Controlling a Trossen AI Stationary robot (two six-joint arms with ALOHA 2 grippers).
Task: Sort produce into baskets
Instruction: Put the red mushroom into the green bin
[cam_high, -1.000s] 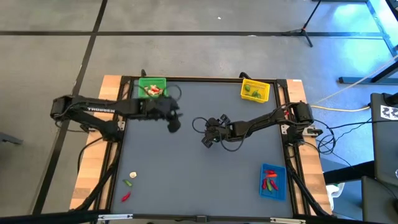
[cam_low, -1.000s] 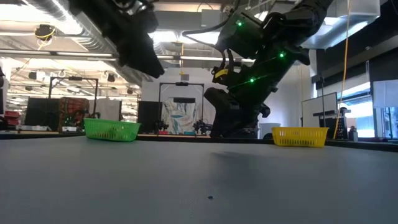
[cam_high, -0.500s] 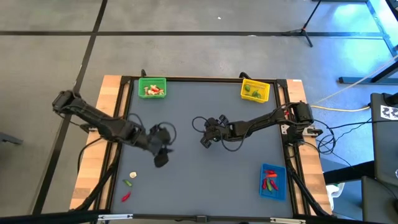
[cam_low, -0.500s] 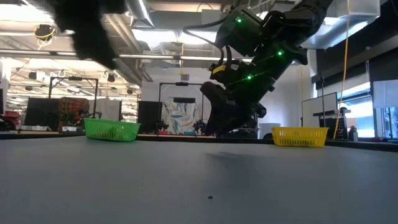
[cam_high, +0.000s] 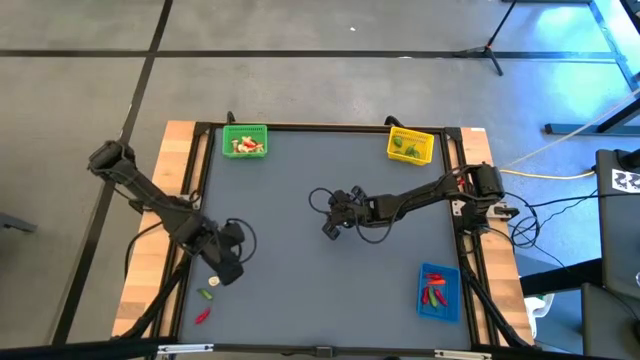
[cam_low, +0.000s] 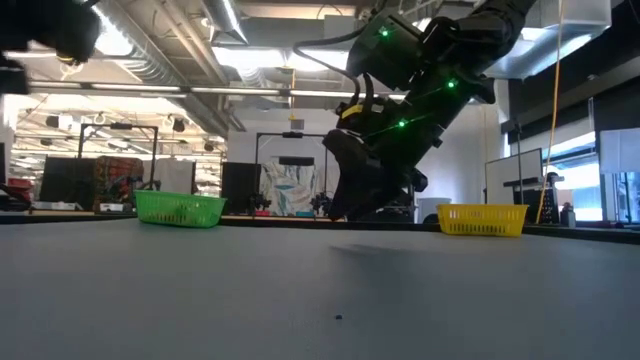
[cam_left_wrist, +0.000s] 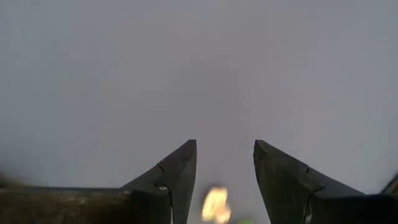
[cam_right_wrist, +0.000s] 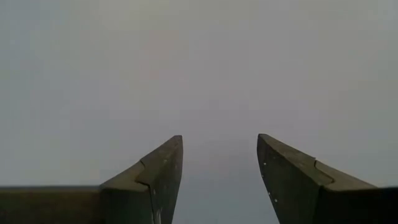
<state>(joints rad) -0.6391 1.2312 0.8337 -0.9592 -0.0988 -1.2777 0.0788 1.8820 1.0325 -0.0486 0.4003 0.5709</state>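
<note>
At the surface's near-left corner, the left gripper hangs with jaws released just above a pale mushroom piece; it should centre over it before clenching. The right gripper waits mid-surface, jaws released.

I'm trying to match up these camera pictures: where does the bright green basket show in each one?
High view: green basket at the table's far edge, left of centre.
Low view: green basket at the left, on the table's far side.
Left wrist view: not in it.
Right wrist view: not in it.
Shared landmark: the yellow basket, to the green one's right in both views.
</note>
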